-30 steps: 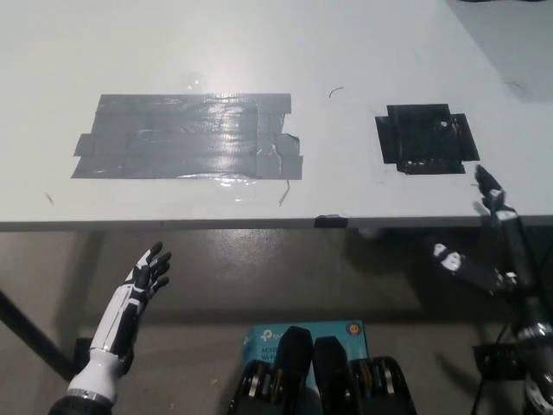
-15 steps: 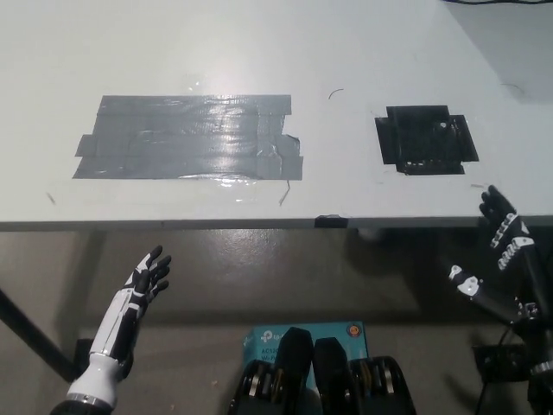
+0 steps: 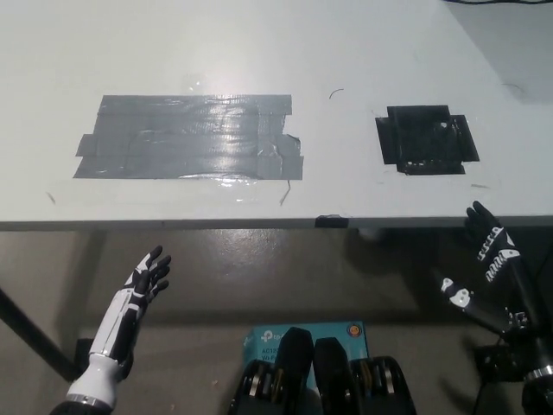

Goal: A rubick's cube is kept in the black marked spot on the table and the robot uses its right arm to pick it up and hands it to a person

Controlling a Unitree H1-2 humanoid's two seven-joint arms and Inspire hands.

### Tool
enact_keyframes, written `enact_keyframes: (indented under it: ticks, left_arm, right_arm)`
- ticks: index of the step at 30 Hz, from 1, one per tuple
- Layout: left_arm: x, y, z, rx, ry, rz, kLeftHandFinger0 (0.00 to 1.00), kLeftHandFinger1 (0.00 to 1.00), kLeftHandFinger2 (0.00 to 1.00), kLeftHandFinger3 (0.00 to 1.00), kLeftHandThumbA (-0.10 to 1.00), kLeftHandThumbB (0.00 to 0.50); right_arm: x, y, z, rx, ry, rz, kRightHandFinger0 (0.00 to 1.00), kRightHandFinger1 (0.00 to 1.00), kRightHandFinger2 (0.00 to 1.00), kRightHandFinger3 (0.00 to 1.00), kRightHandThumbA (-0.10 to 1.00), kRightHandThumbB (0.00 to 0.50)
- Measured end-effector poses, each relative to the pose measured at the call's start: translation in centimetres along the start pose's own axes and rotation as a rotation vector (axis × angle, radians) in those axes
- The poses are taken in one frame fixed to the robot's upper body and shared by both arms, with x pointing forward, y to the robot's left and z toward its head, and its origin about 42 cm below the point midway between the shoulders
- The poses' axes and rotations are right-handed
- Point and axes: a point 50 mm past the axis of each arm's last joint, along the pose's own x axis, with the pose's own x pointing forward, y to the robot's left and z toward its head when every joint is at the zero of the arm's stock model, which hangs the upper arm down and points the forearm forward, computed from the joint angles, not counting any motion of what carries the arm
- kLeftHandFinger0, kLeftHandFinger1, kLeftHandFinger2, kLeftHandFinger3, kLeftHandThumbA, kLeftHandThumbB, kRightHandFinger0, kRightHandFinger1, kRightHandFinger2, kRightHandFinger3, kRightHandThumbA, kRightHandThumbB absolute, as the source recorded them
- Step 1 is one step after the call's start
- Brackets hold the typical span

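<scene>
The black taped spot [image 3: 427, 139] lies on the right part of the white table [image 3: 259, 52], and no cube shows on it or anywhere else. My black right hand [image 3: 486, 264] is open with its fingertips over the table's front edge at the lower right, fingers spread, holding nothing. Low at the left, below the table edge, my white left hand [image 3: 145, 277] rests open with nothing in it.
A large grey tape patch [image 3: 190, 137] covers the table's left middle. A small dark clip [image 3: 331, 221] sits on the front edge. A blue box [image 3: 307, 330] lies on the floor below, and a dark table leg [image 3: 30, 333] slants at the lower left.
My right hand has shifted slightly left. The left hand has not moved.
</scene>
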Motion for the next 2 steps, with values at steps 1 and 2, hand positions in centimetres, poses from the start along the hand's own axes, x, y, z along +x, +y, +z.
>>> enact_keyframes:
  ticks: [1,2]
  left_arm:
    - [0.01,-0.01,0.02,0.001,-0.001,0.0,1.0,1.0,1.0,1.0,1.0,0.126]
    - [0.01,-0.01,0.02,0.002,0.0,-0.001,1.0,1.0,1.0,1.0,1.0,0.126]
  right_arm:
    - [0.01,0.0,-0.05,-0.002,0.002,0.001,1.0,1.0,1.0,1.0,0.75,0.273]
    - [0.01,0.0,-0.07,-0.003,0.003,0.001,1.0,1.0,1.0,1.0,0.75,0.273]
